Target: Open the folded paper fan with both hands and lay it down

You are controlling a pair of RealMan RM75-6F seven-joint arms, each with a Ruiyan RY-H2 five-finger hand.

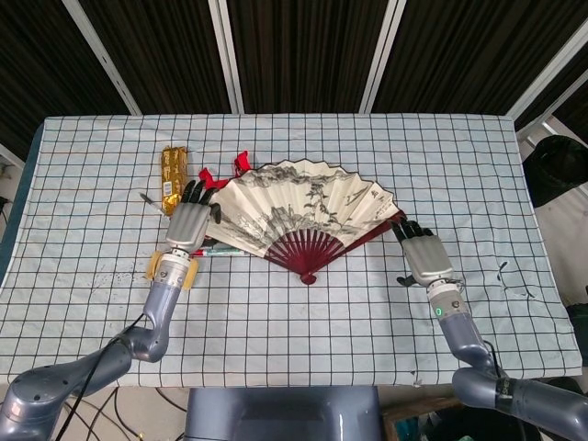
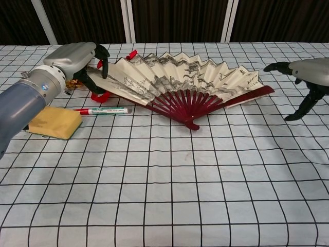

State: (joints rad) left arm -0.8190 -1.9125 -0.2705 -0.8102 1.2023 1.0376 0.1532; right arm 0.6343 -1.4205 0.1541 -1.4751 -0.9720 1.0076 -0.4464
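Observation:
The paper fan (image 1: 303,207) lies spread wide on the checked cloth, its painted leaf toward the far side and its dark red ribs meeting at the pivot (image 2: 193,125) near me. My left hand (image 1: 188,225) is at the fan's left end stick, fingers stretched out over it and no longer wrapped around it (image 2: 74,56). My right hand (image 1: 423,257) hovers just right of the fan's right end stick, fingers apart, holding nothing (image 2: 308,69). A gap separates it from the fan.
A red ribbon (image 1: 241,163) pokes out behind the fan's left side. A red-and-white pen (image 2: 103,110) and a yellow sponge (image 2: 51,122) lie near my left forearm. A gold packet (image 1: 173,170) sits beyond my left hand.

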